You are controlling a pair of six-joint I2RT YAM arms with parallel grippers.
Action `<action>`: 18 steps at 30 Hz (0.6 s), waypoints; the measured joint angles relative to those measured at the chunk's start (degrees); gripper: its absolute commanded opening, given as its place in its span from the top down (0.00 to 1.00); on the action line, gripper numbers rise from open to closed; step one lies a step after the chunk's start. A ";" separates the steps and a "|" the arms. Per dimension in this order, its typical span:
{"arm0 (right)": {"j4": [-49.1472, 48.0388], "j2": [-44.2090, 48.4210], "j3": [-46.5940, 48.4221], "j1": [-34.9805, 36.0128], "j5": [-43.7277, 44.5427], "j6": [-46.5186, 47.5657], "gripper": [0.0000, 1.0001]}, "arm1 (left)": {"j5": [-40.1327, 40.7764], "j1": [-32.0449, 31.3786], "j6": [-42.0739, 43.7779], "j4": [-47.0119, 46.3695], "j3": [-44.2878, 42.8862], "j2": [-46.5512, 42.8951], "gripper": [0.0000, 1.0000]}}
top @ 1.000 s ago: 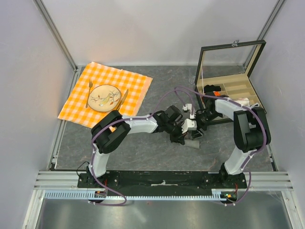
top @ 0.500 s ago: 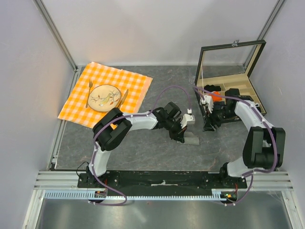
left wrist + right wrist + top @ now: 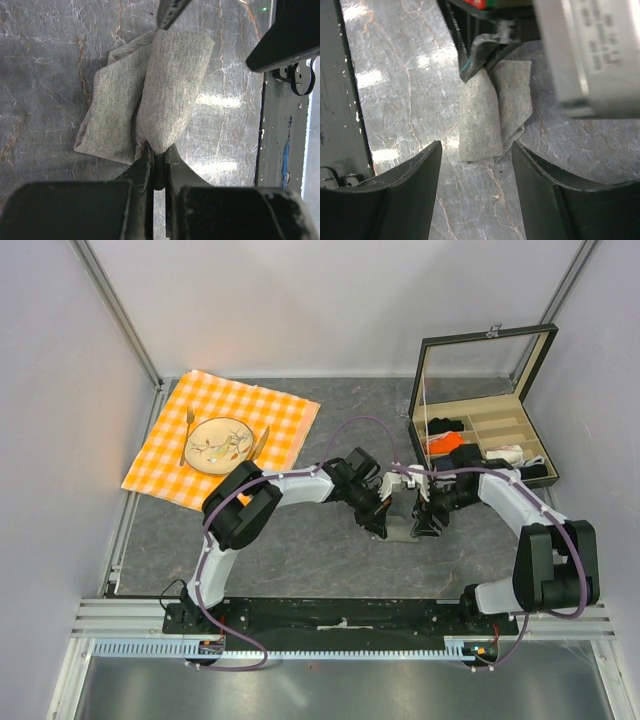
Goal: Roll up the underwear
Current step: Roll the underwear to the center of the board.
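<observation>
The grey underwear (image 3: pixel 165 90) lies on the dark table as a partly rolled bundle with a flatter flap to its left. My left gripper (image 3: pixel 159 152) is shut on the near end of the roll. In the right wrist view the underwear (image 3: pixel 482 120) lies just ahead of my right gripper (image 3: pixel 476 146), which is open and low over the table, one finger (image 3: pixel 415 185) on each side of the roll's end. In the top view both grippers meet at the underwear (image 3: pixel 402 532), the left gripper (image 3: pixel 385 518) from the left and the right gripper (image 3: pixel 425 520) from the right.
An open black box (image 3: pixel 485 435) with small garments in its compartments stands at the back right, close behind the right arm. An orange-and-white checked cloth (image 3: pixel 280 425) with a plate (image 3: pixel 220 445) and cutlery lies at the back left.
The right gripper swung out to the box's front edge, then came back towards the underwear's right end. The left gripper stayed shut on the underwear and shifted a little.
</observation>
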State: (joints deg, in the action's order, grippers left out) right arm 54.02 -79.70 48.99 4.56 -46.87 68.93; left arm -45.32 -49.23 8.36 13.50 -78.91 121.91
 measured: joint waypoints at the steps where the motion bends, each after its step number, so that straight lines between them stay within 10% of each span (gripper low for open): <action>1: -1.22 -0.57 0.02 0.00 0.02 -1.77 0.34 | -0.02 0.00 -0.09 0.09 -0.07 0.04 0.98; 18: -8.22 -16.28 3.30 -1.44 2.01 -25.62 0.32 | 0.17 0.04 -2.86 -1.31 0.63 -0.04 0.98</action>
State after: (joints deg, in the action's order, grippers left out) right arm 45.80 -95.98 52.29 3.11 -44.86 43.31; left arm -45.15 -49.19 5.50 12.19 -78.28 121.86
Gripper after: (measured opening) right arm 0.682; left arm 0.066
